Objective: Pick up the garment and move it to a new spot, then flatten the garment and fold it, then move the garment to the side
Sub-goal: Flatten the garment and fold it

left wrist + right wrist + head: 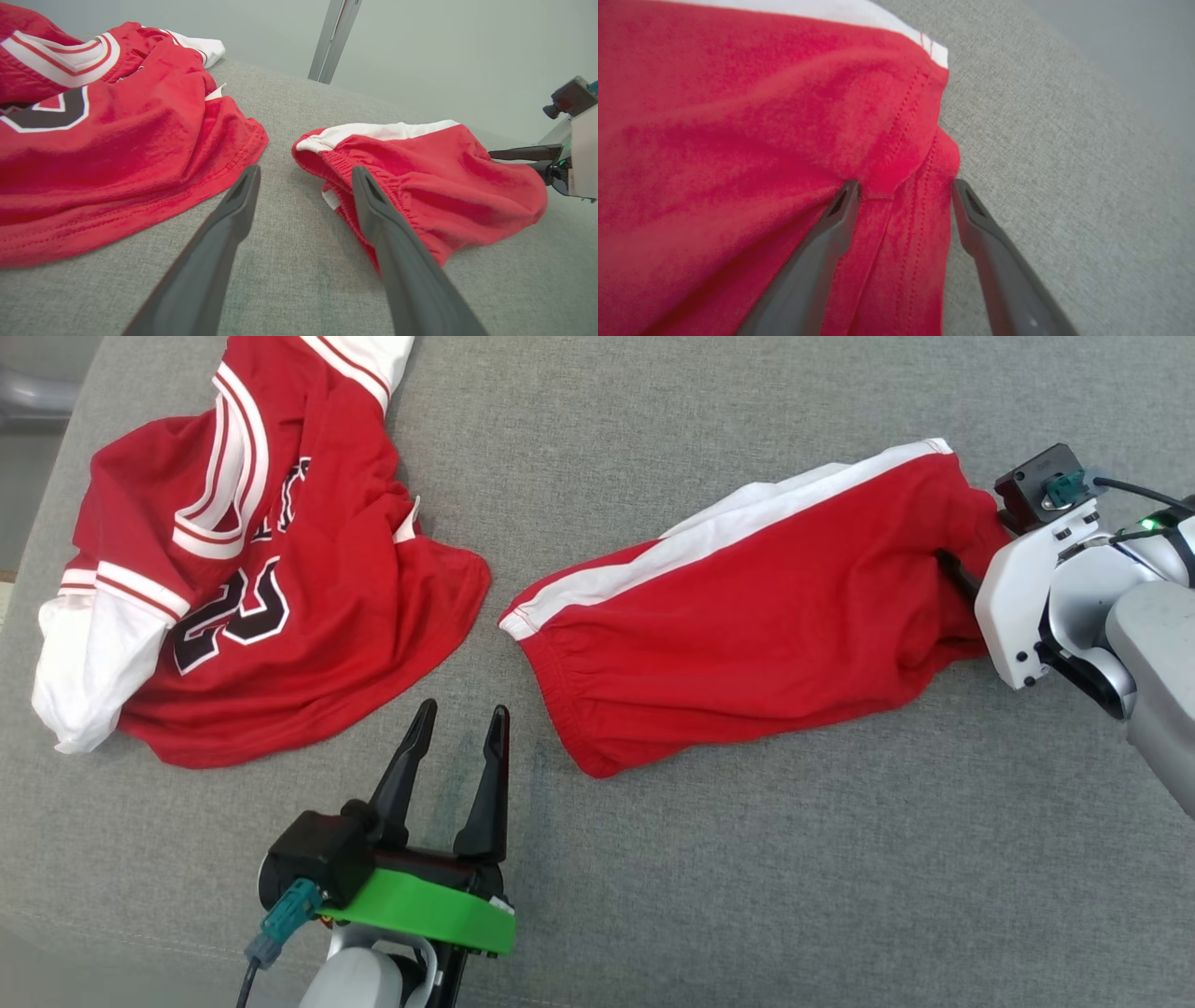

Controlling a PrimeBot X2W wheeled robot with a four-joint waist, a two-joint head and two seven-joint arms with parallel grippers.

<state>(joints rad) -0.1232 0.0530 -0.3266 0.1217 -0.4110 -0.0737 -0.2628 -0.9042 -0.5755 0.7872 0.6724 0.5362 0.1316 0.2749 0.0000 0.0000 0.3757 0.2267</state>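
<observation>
Red shorts (pixel 766 625) with a white side stripe lie crumpled on the grey cushion (pixel 747 877), waistband toward the middle. My right gripper (pixel 962 581) is at their right-hand leg end. In the right wrist view its jaws (pixel 906 191) stand open astride the stitched red hem (pixel 901 224), one finger over the cloth and one over the cushion. My left gripper (pixel 464 709) is open and holds nothing, low over bare cushion just left of the waistband (pixel 373 172). The left wrist view shows its fingers (pixel 303 175) pointing between the two garments.
A red basketball jersey (pixel 252 569) with white sleeves and a black number lies bunched at the left, close to my left gripper. The cushion's left edge (pixel 56 457) and far edge (pixel 280 77) drop off. A metal post (pixel 334 37) stands behind.
</observation>
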